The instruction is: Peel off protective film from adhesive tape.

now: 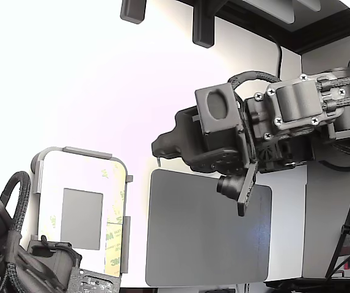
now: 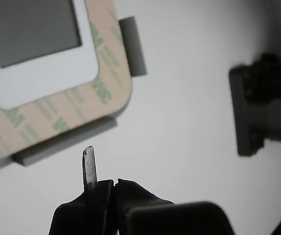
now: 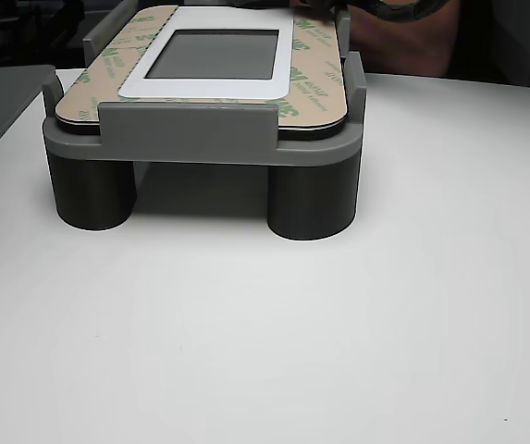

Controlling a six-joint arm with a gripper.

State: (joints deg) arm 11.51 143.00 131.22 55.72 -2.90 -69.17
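Fingers (image 2: 89, 169) pressed together, narrow, nothing between them, hovering near but clear of the panel's corner. Protective film (image 2: 112, 81) w/ green 3M print rims the white panel (image 2: 47, 73), seated in grey fixture (image 3: 191, 134) on white tabletop (image 3: 338, 342). Grey mat (image 1: 208, 235) beside fixture.

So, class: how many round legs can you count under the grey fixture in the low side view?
2: one leg at that view's left front, one at its right front. Others behind may be hidden.

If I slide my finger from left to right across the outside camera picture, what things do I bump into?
Black cable → white panel with its grey square patch → yellow protective film → big grey mat → gripper and its arm.
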